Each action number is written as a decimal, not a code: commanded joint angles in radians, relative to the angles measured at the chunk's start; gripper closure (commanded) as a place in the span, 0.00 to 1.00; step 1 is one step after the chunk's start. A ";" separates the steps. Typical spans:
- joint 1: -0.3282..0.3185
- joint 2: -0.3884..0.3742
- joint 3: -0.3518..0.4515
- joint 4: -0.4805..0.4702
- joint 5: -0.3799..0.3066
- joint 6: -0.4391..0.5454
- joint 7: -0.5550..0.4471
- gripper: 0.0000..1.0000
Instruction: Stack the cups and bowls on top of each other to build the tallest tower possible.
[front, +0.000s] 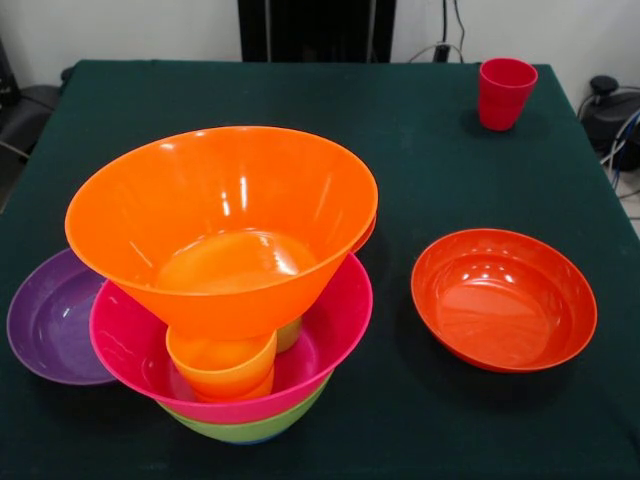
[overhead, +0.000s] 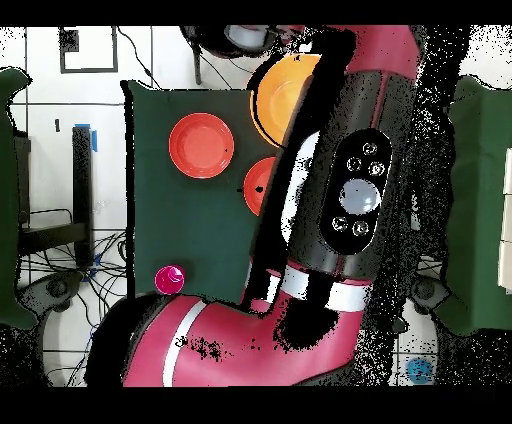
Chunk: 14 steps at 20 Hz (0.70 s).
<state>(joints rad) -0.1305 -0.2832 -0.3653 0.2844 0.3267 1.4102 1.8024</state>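
Observation:
The tower stands at the front left in the front view. A blue bowl, barely showing, is lowest, with a lime-green bowl (front: 250, 428) and then a magenta bowl (front: 335, 340) nested in it. A yellow-orange cup (front: 220, 362) stands in the magenta bowl, with a second cup (front: 290, 335) partly hidden behind it. A large deep orange bowl (front: 220, 225) rests upright on the cups; it also shows in the overhead view (overhead: 285, 95). A red sliver (front: 368, 236) peeks from behind its right rim. A red cup (front: 505, 92) stands alone at the far right. The gripper shows in neither view; only the arm (overhead: 350, 190) crosses the overhead view.
A purple bowl (front: 50, 320) lies against the tower's left side. A shallow red-orange bowl (front: 503, 298) sits apart at the right, also in the overhead view (overhead: 201, 145). A second red-orange shape (overhead: 260, 187) shows beside the arm. The dark green table (front: 400, 140) ends at every side.

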 joint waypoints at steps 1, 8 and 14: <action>0.043 0.096 -0.009 -0.021 0.013 0.105 0.218 0.00; 0.054 0.161 -0.090 -0.102 0.082 0.120 0.257 0.00; 0.045 0.249 -0.213 -0.182 0.205 0.104 0.243 0.00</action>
<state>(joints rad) -0.0979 -0.1305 -0.5272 0.1337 0.4873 1.4211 1.8983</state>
